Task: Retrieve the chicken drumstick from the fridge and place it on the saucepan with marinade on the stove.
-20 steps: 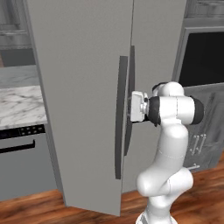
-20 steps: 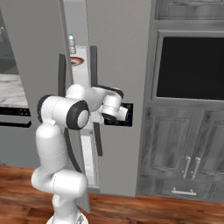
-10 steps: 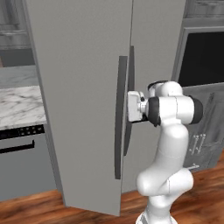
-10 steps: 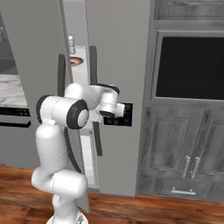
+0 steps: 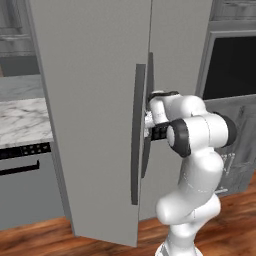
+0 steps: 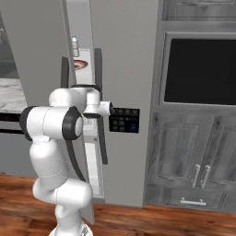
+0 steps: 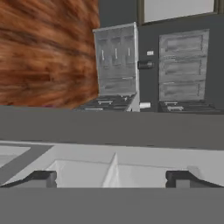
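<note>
Between the two tall grey doors of the fridge (image 5: pixel 95 100), the white arm reaches in at handle height, its gripper (image 7: pixel 111 177) pushed into the gap beside the long dark handles (image 5: pixel 136 135). The left door stands slightly ajar. Through the narrow opening, the right base view shows a small bottle (image 6: pixel 74 46) on an upper shelf and a round orange-brown thing (image 6: pixel 79 65) just below it, too small to tell what it is. Gripper fingers (image 7: pixel 41 178) stand wide apart, holding nothing. A dark wall oven (image 6: pixel 200 71) sits to the right
</note>
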